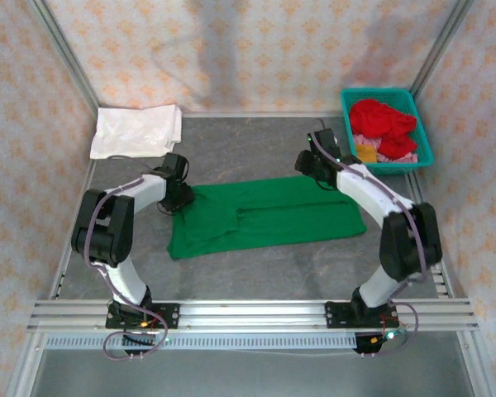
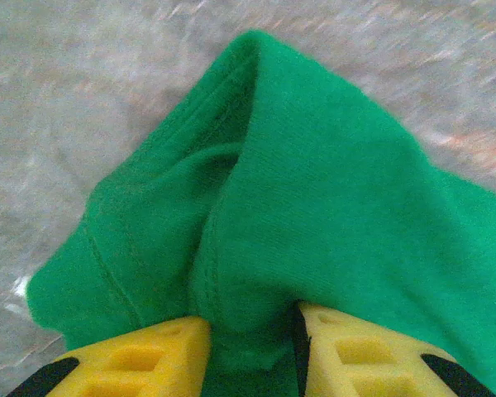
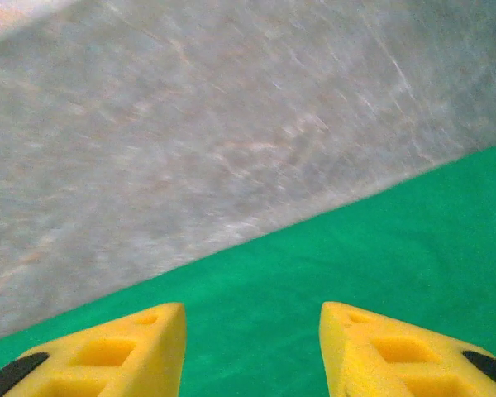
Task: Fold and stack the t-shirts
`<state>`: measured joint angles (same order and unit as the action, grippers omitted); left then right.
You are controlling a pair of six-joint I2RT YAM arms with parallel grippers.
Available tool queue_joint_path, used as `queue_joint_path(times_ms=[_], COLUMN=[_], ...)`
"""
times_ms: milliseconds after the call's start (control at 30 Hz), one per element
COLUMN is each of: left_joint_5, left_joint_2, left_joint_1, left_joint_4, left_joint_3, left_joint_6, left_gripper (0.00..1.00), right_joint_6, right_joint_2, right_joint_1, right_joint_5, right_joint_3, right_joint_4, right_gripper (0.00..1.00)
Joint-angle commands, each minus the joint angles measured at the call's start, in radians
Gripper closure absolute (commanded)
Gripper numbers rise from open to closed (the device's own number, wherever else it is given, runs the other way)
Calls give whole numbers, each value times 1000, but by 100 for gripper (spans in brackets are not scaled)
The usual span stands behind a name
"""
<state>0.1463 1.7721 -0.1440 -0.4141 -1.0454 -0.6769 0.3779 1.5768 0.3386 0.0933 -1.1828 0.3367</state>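
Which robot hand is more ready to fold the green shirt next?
Left, probably: the left hand stands part open at a bunched fold of the green shirt, while the right hand hangs open over flat cloth, gripping nothing.

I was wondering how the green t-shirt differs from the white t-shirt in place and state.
The green t-shirt lies spread at the middle of the table; the white t-shirt sits compact at the far left corner. A fold of the green one stands between the left fingers; nothing touches the white one. Both rest on the table.
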Motion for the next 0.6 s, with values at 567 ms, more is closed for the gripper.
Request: queue_joint_path(times_ms=[567], left_joint_5=[-20], left_joint_2=[901], left_joint_1=[-22], left_joint_4=[-456], left_joint_3=[-1564], left_joint_6=[92], left_gripper=[67], right_joint_6=[-55], right_joint_2=[-91], right_joint_1=[-2], right_joint_5=[-27], right_joint_3=[180], right_joint_4=[-31], right_gripper=[45])
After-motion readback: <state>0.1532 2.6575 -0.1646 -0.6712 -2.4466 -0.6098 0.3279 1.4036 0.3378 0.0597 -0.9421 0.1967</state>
